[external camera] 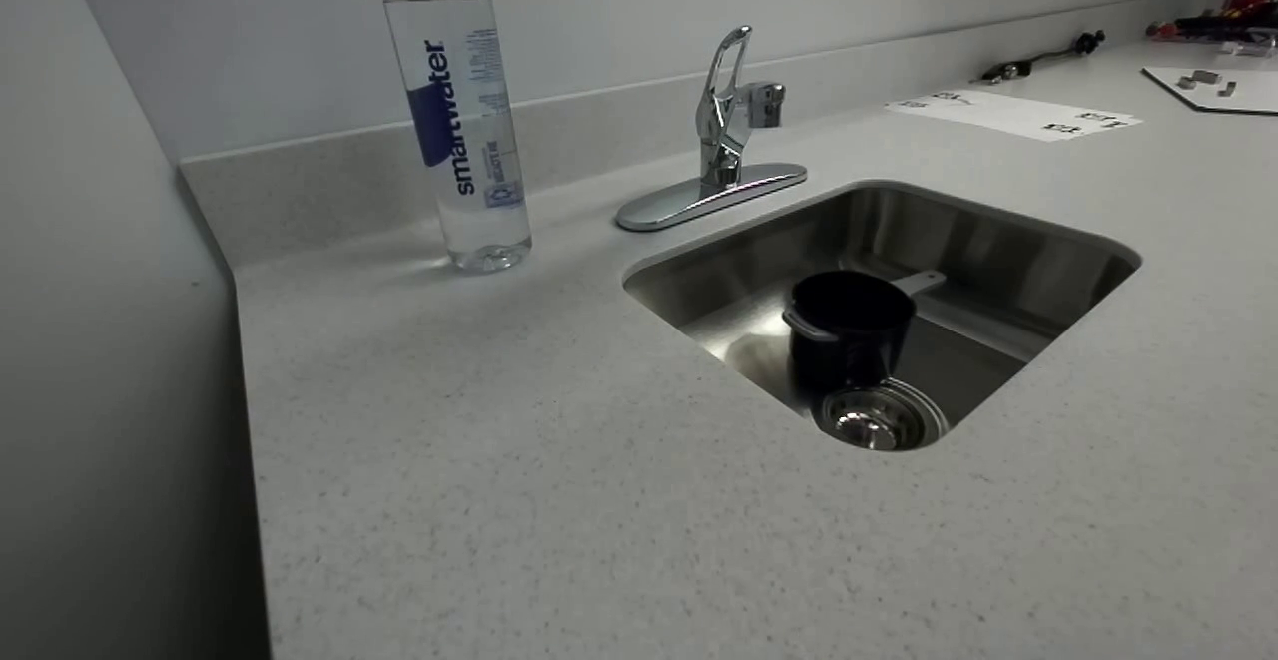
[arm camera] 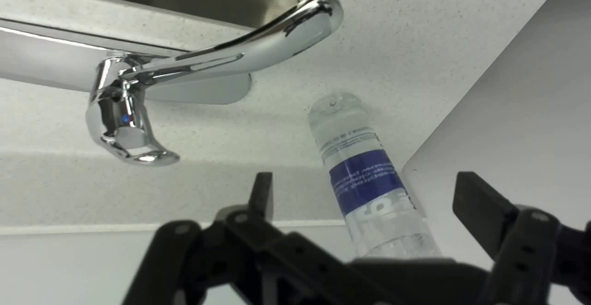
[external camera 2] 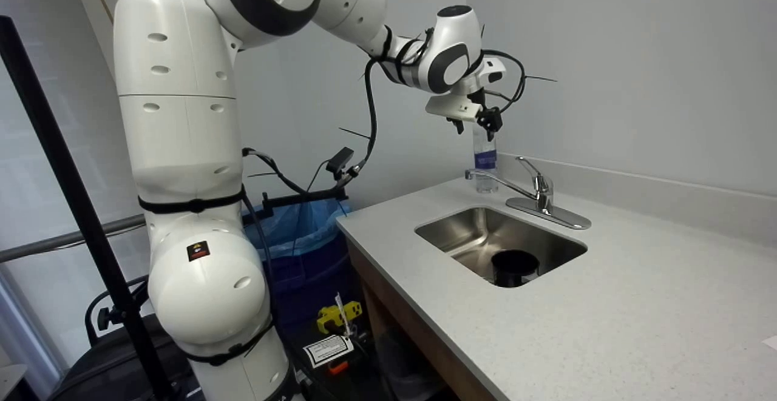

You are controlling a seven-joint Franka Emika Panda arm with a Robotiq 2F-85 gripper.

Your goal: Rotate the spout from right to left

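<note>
The chrome spout (external camera: 764,106) points out from the faucet body, slightly upward. In an exterior view the spout (external camera 2: 498,179) reaches left over the sink's far end, in front of the bottle. In the wrist view the spout (arm camera: 277,42) runs up and right, its tip near the sink corner. The upright lever handle (external camera: 721,91) and base plate (external camera 2: 567,215) belong to the same faucet. My gripper (external camera 2: 475,132) is open and empty, above the counter near the bottle and higher than the spout. In the wrist view the gripper (arm camera: 364,189) is below the spout, apart from it.
A clear water bottle (external camera: 464,141) stands beside the faucet; in the wrist view the bottle (arm camera: 364,180) shows between my open fingers. A black pot (external camera 2: 515,267) sits in the steel sink (external camera 2: 449,231). A backsplash (external camera: 329,181) and walls border the counter's back and end.
</note>
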